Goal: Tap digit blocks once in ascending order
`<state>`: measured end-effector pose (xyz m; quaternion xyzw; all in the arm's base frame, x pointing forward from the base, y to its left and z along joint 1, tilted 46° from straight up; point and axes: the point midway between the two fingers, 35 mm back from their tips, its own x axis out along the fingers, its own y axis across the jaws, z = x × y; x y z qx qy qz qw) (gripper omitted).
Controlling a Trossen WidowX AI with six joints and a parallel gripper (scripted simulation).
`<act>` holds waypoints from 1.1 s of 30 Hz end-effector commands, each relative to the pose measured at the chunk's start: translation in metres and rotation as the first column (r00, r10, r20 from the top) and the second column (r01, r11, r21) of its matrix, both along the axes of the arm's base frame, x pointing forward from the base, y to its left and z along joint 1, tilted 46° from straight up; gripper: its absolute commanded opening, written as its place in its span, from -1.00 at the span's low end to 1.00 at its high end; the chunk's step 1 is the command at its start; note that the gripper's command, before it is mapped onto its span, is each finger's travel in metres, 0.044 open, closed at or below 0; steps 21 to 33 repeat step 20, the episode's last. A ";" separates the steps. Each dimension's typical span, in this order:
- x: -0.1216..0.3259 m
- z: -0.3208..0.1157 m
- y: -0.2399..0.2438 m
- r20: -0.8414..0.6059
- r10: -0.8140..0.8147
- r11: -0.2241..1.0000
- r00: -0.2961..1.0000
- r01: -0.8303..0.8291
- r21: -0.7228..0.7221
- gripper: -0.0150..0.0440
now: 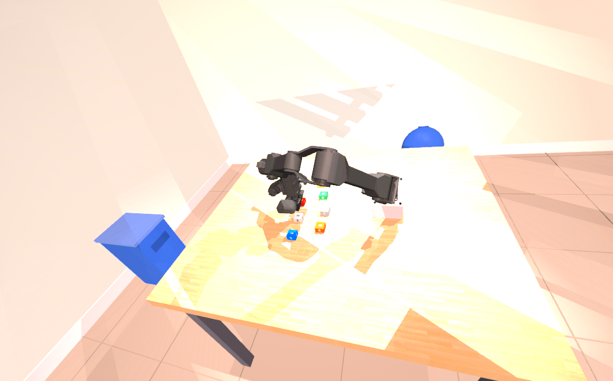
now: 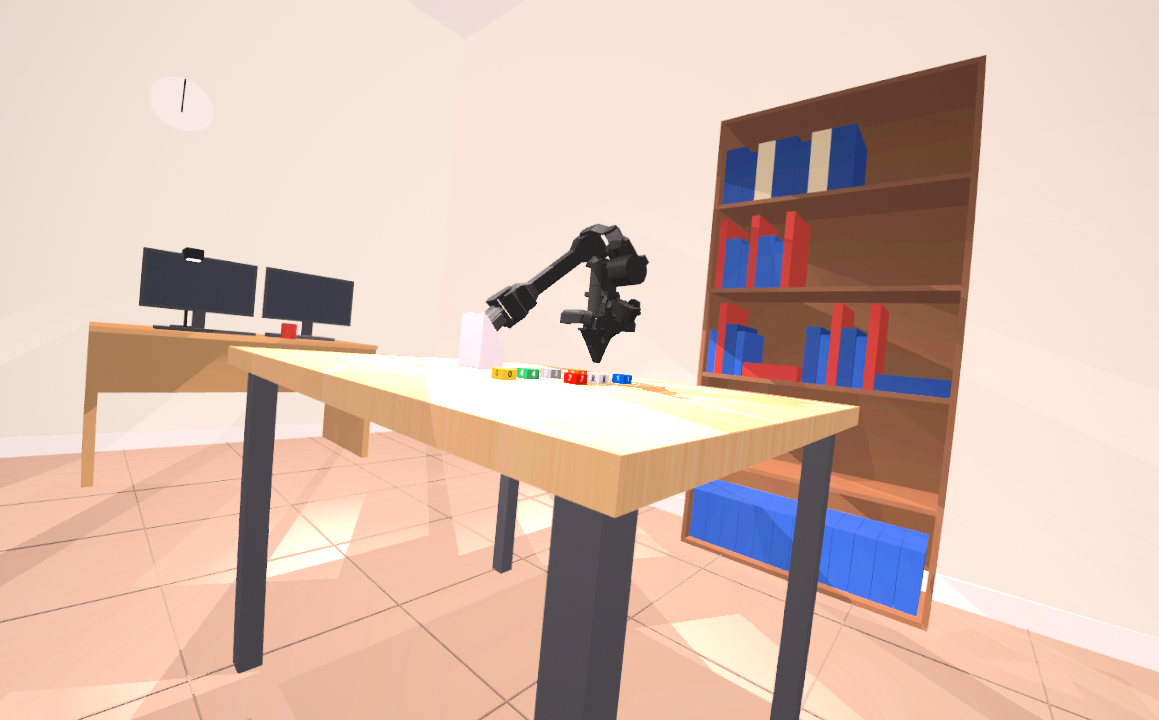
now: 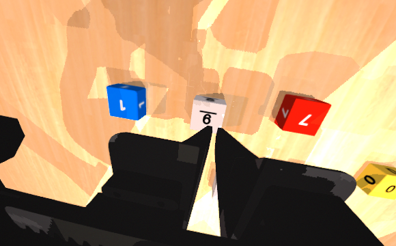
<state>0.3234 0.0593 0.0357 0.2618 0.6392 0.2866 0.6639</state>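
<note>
My gripper [image 2: 597, 360] [image 3: 214, 131] is shut, with a hairline gap and nothing between its tips. It points down a little above the blocks; in the wrist view its tips overlap the near edge of the white block [image 1: 298, 217] [image 3: 198, 108], whose barred digit is a 6 or 9. The blue 1 block [image 1: 292, 235] [image 2: 621, 378] [image 3: 126, 102] and red 7 block [image 1: 303, 201] [image 2: 575, 377] [image 3: 305, 116] flank it. The yellow 0 block [image 2: 502, 373] [image 3: 386, 181], green 4 block [image 1: 323, 194] [image 2: 527, 372], pale grey block [image 1: 324, 210] [image 2: 552, 372] and orange block [image 1: 319, 227] complete the group; the last two digits are unreadable.
The wooden table [image 1: 232, 293] [image 2: 440, 420] carries the blocks in two rows. The arm's pale base block [image 1: 387, 211] [image 2: 476, 340] stands beside them. A blue bin [image 1: 143, 246] is beyond the table edge, and a bookcase [image 2: 843, 197] stands behind.
</note>
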 end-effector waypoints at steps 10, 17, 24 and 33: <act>-0.070 0.140 0.036 -0.006 0.010 1.000 1.000 -0.010 -0.001 0.56; -0.091 0.161 0.042 -0.007 0.010 1.000 1.000 -0.010 0.000 0.86; -0.091 0.161 0.042 -0.007 0.010 1.000 1.000 -0.010 0.000 0.86; -0.091 0.161 0.042 -0.007 0.010 1.000 1.000 -0.010 0.000 0.86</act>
